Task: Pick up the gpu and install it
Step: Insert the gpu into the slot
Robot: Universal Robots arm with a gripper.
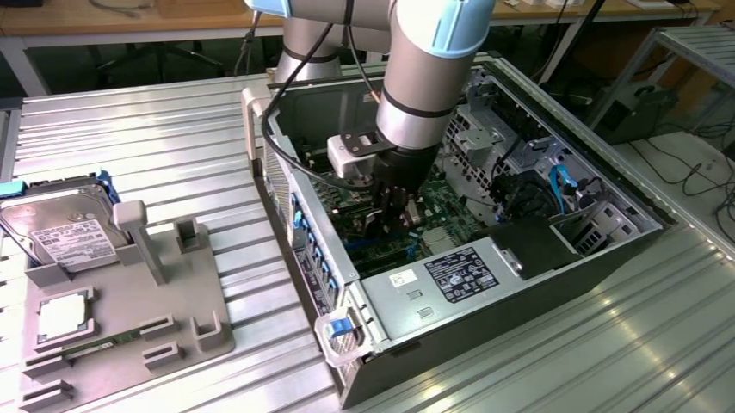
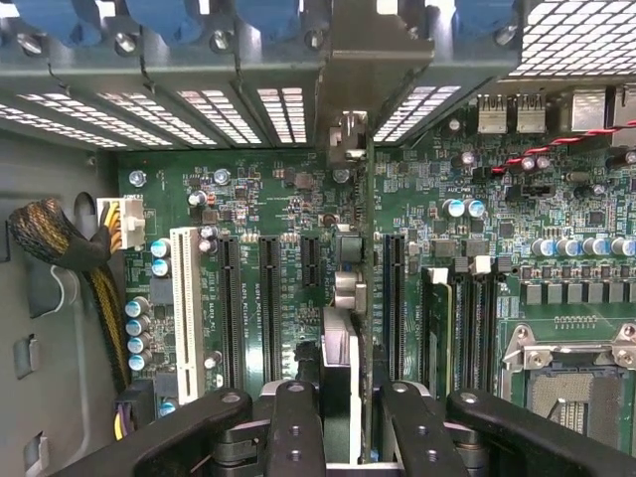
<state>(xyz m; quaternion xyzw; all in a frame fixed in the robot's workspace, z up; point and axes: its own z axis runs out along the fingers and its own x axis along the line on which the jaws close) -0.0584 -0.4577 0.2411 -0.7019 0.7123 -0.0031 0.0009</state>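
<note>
The open computer case lies on its side on the ribbed metal surface, its green motherboard exposed. Inside it sit a power supply with a printed label, a drive cage and a blue cable. On the exterior view's left stands a grey holder tray, which carries a silver hard drive propped at its far end, a square processor in a pocket and a small green memory stick in a slot nearer the camera.

The arm reaches down into the case, and the gripper hangs over the middle of the motherboard. In the wrist view the black fingers pinch the gpu from both sides, one finger against each flat face. The card stands on edge between them, seen almost edge-on (so its faces barely show). It sits among the long black expansion slots, between two of them, just beside the one at; whether its lower edge is seated in a slot I cannot tell.

Its long axis runs parallel to those slots, from the fingers toward the rear wall of the case, where the vented slot covers and blue clips are. The card's metal bracket end points at that wall and meets the row of covers.
</note>
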